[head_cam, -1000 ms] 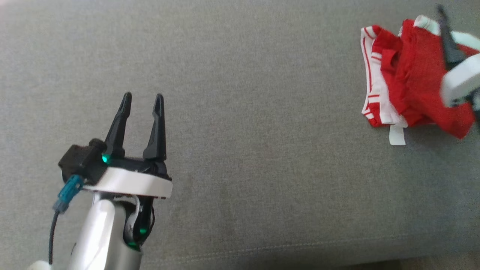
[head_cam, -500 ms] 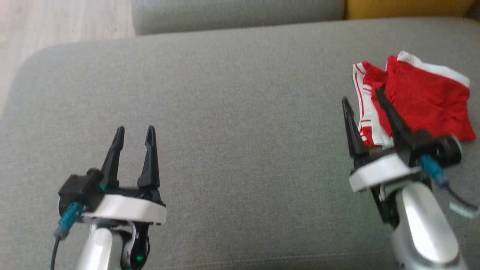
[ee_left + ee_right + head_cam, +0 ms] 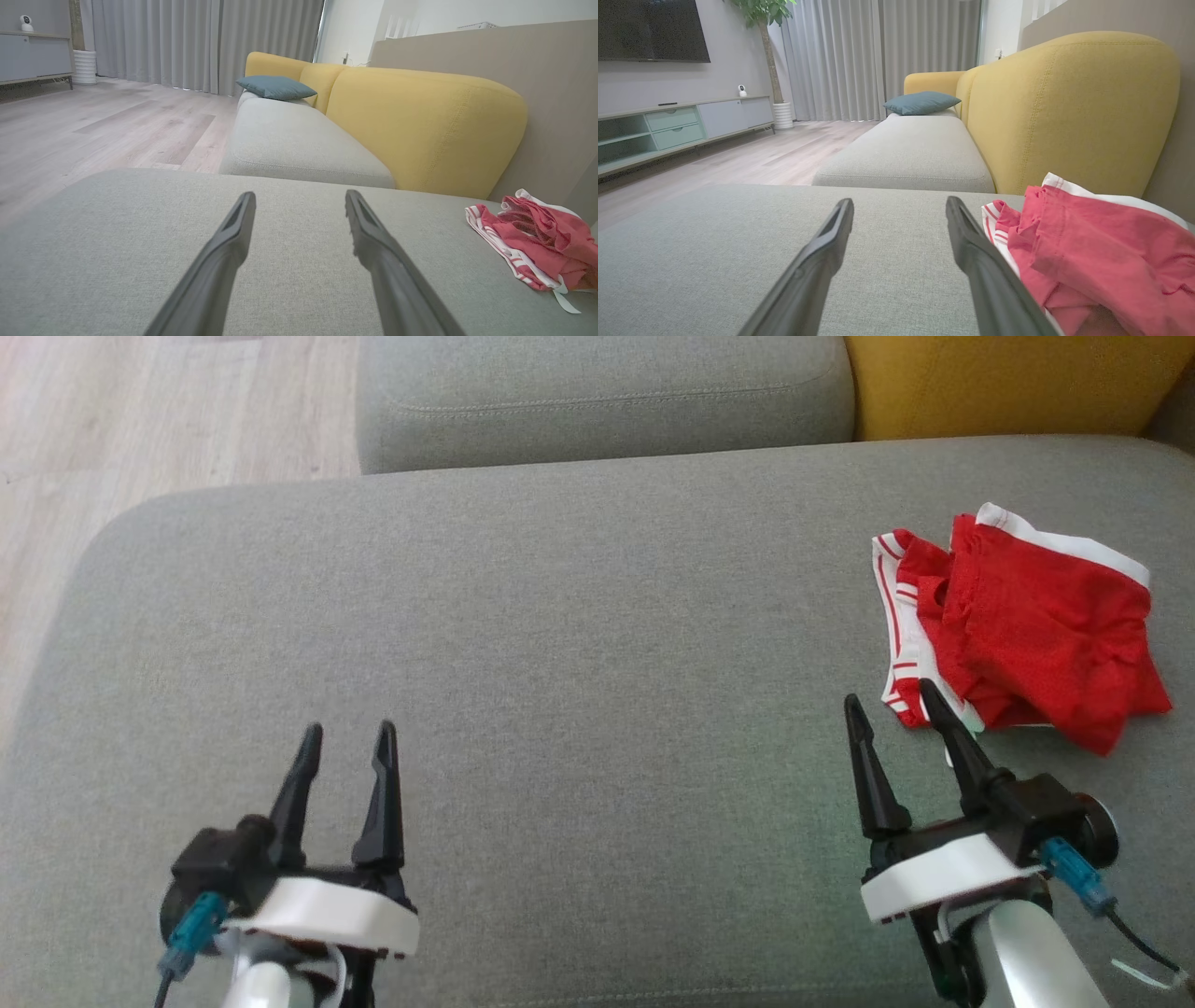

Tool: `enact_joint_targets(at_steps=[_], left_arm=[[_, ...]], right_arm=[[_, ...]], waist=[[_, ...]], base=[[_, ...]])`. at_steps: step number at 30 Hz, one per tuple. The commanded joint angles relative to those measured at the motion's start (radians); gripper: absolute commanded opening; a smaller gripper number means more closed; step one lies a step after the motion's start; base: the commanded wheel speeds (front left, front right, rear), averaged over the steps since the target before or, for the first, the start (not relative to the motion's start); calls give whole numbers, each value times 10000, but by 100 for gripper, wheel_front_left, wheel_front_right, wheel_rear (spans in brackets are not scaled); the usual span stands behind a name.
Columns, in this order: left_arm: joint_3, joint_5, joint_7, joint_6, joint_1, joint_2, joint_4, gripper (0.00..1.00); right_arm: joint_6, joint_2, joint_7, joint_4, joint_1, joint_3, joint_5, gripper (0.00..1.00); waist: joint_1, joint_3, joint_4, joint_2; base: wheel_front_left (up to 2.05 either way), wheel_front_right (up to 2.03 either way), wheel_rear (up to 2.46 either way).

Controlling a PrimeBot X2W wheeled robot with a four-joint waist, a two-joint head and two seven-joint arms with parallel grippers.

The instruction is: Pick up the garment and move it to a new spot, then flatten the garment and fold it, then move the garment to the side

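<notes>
The garment (image 3: 1022, 630) is a pair of red shorts with white trim, lying folded at the right end of the grey sofa cushion (image 3: 579, 644). It also appears as a red heap (image 3: 537, 240) at the right of the left wrist view, and close at the right (image 3: 1092, 261) of the right wrist view. My right gripper (image 3: 889, 705) is open and empty, its tips just short of the garment's near left corner. My left gripper (image 3: 347, 739) is open and empty over bare cushion at the lower left, far from the garment.
A second grey seat cushion (image 3: 607, 397) lies beyond the one I work on, with a yellow backrest (image 3: 1008, 383) to the right. Wooden floor (image 3: 140, 439) shows past the cushion's left edge. A blue pillow (image 3: 275, 87) rests further along the sofa.
The head camera has tilted, so the whole picture shifted down and the far cushion came into view. My right gripper has come off the garment and back toward me, empty. The left gripper has also moved, still open.
</notes>
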Motion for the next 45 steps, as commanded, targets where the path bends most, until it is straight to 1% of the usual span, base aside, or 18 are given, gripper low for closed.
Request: enact_joint_targets(at_steps=[1,4,7,12,14,18,23,33,34,38,45], left_arm=[[251,-203,-49,46,-254,58,-106,100],[321,-156,-49,95,-315,58,-265,100],[294,-341,-49,-26,-269,58,-267,100],[356,-226,-49,-21,-227,58,-408,100],[279,-204,-49,-125,-158,58,-287,100],[333,-313,-49,-154,-186,58,-250,100],[321,-853,-49,-244,-160,58,-84,100],[564,-961,-49,-156,-175,58,-416,100],[200,-879,4,-177,153,4,-81,0],[153,-893,14,-181,369,-23,510,0],[260,-1638,194,-228,287,4,552,0]], right_arm=[[33,40,-139,-317,-196,260,109,100],[33,40,-156,-318,-181,280,109,100],[33,40,-167,-313,-176,278,84,100],[33,41,-179,-309,-180,287,104,100],[33,41,-183,-298,-185,290,126,100],[33,41,-189,-294,-215,296,172,100],[33,41,-195,-263,-244,219,128,100],[33,41,-199,-212,-252,172,157,100],[0,19,-86,71,11,-25,144,0],[0,21,-68,605,281,16,160,0],[2,-25,77,540,273,-49,1074,0]], waist=[[0,-12,-8,-1],[0,-23,-9,-1],[0,-34,-14,-1],[0,-8,-26,-1],[0,2,-29,-1],[0,44,-30,-1],[0,48,-28,-1],[0,15,-44,-1],[0,15,-44,-1],[0,14,-45,-1],[0,10,-36,-1]], base=[[0,0,0],[0,0,0],[0,0,0],[0,0,0],[0,0,0],[0,0,0],[0,0,0],[0,0,0],[0,0,0],[0,0,0],[0,0,0]])
